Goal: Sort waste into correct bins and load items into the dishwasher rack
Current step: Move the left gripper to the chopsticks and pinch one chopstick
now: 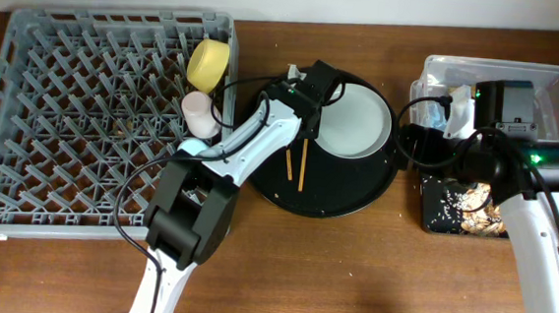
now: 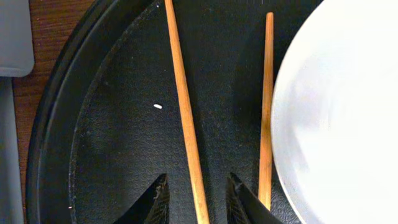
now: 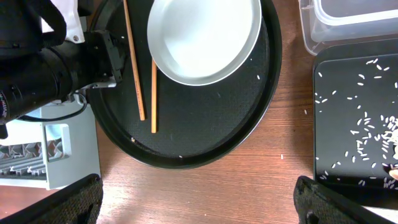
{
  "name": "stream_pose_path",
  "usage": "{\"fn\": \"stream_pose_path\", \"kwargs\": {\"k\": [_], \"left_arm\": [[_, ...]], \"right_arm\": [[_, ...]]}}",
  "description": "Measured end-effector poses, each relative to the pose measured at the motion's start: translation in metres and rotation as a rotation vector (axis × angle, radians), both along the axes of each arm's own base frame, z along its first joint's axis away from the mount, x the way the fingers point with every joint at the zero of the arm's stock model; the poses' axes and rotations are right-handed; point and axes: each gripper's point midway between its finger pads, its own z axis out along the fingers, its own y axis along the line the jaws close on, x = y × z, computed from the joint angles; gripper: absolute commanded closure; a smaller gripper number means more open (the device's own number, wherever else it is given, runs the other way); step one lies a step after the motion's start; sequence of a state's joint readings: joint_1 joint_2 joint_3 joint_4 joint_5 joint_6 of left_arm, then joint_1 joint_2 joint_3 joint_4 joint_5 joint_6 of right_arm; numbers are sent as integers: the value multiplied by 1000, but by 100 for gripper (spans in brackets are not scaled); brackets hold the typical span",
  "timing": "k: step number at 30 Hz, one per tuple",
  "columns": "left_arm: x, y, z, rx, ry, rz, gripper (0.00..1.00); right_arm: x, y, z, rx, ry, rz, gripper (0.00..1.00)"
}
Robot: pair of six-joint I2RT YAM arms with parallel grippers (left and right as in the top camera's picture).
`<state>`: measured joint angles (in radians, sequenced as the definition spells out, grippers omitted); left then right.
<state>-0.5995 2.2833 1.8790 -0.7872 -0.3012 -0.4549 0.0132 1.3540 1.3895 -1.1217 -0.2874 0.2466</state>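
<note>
No lettering, label, brand mark, number or sign can be read in any view. The dishwasher rack (image 1: 84,123), the round black tray (image 1: 356,196) and the plate (image 1: 356,122) show plain surfaces. The left arm's black housing (image 1: 191,219) is too small and blurred to show any marking.

Overhead top-down, wrist views downward, all sharing round tray (image 1: 341,188)

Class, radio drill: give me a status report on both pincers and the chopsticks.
Left pincer open, astride one chopstick on the round tray. Right pincer open, empty. Plate crowds the other chopstick.
</note>
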Motion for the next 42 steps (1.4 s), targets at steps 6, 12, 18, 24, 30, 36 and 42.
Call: {"fn": "stream_pose_path", "kwargs": {"k": [6, 12, 18, 24, 30, 36, 42], "left_arm": [[-2, 2, -32, 12, 41, 44, 71], [-3, 4, -35, -5, 45, 89, 71], [-6, 5, -42, -42, 77, 103, 77], [-6, 4, -43, -121, 127, 101, 85], [-6, 8, -44, -130, 140, 109, 93], [-6, 8, -44, -131, 142, 108, 99], [-9, 8, -41, -118, 158, 76, 99]], "right_arm": [[0, 0, 0, 0, 0, 0, 1], [0, 0, 0, 0, 0, 0, 2], [0, 0, 0, 0, 0, -1, 2], [0, 0, 0, 0, 0, 0, 2], [0, 0, 0, 0, 0, 0, 2], [0, 0, 0, 0, 0, 0, 2], [0, 0, 0, 0, 0, 0, 1]]}}
